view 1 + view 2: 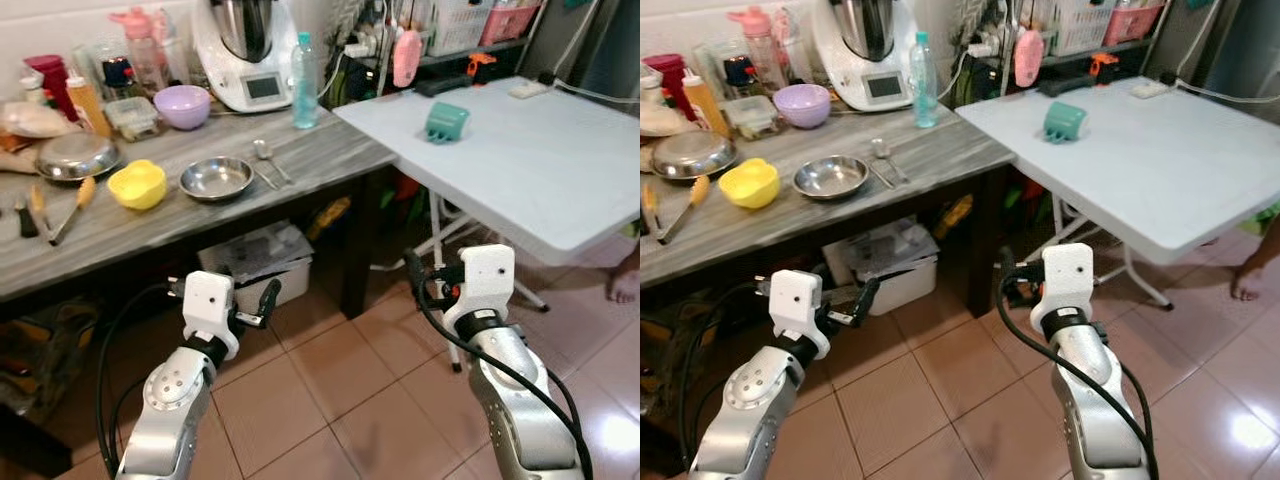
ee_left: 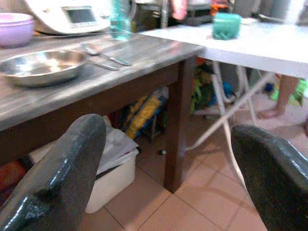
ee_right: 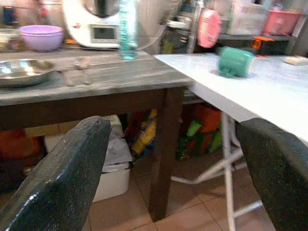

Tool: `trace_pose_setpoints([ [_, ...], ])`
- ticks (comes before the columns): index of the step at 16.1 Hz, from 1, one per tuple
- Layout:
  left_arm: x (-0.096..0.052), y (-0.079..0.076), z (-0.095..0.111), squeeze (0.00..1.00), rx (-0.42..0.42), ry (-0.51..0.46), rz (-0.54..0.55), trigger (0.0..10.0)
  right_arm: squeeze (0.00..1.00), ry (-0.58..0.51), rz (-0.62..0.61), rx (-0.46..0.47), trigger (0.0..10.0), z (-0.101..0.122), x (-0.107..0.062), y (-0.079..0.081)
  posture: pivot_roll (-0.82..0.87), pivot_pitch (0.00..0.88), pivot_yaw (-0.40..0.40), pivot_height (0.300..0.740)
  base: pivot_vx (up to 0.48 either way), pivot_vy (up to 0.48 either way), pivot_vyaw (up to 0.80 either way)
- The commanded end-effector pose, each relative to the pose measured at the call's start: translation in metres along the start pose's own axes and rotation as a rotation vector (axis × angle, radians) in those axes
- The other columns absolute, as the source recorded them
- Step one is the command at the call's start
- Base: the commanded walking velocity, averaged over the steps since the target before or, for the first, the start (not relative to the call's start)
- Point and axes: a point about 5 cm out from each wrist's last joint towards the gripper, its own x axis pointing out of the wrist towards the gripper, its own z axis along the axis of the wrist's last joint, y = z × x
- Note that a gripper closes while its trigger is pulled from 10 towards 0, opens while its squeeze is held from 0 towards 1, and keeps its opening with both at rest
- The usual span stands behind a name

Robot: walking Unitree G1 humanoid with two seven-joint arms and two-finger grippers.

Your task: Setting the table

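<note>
Partly cropped foot (image 1: 624, 285), perhaps a person's

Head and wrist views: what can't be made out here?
- Teal cup on the white table: contents hidden, lying on its side, too small.
- Cutlery beside the steel bowl: type unclear, blurred in wrist views.
- Person's foot: cut off by the head view's edge.
- Tub under the counter: contents shadowed.

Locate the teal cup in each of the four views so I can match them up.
Left eye view: cup lying on the white table, upper right.
Right eye view: cup on the white table, right of centre, near the top.
Left wrist view: cup at the top, right of centre.
Right wrist view: cup upper right.
Shared landmark: blue bottle on the wooden counter.
</note>
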Motion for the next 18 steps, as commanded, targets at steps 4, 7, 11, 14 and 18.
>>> trace_pose_setpoints([
  [4, 0.0029, -0.0077, 0.0047, 0.00, -0.005, -0.026, -0.056, 10.0, 0.00, 0.003, -0.022, -0.007, 10.0, 0.0034, -0.0028, -0.0055, -0.03, 0.000, 0.030, 0.740, 0.000, 0.000, -0.72],
  [7, 0.0025, -0.0084, 0.0048, 0.00, -0.004, -0.029, -0.063, 10.0, 0.00, 0.004, -0.017, -0.010, 10.0, 0.0040, -0.0031, -0.0049, -0.03, 0.000, 0.029, 0.740, 0.297, 0.000, -0.67],
  [11, 0.0023, -0.0091, 0.0045, 0.00, -0.002, -0.029, -0.068, 10.0, 0.00, -0.006, -0.012, -0.016, 10.0, 0.0065, -0.0011, -0.0042, -0.03, 0.000, 0.032, 0.740, 0.401, 0.000, 0.00],
  [14, 0.0024, -0.0094, 0.0045, 0.00, -0.002, -0.027, -0.072, 10.0, 0.00, -0.011, -0.008, -0.025, 10.0, 0.0087, 0.0006, -0.0042, -0.03, 0.000, 0.032, 0.740, 0.454, 0.000, 0.00],
  [18, 0.0027, -0.0100, 0.0043, 0.00, -0.002, -0.027, -0.078, 10.0, 0.00, -0.020, -0.011, -0.033, 10.0, 0.0110, 0.0034, -0.0069, -0.03, 0.000, 0.035, 0.740, 0.465, 0.000, 0.00],
])
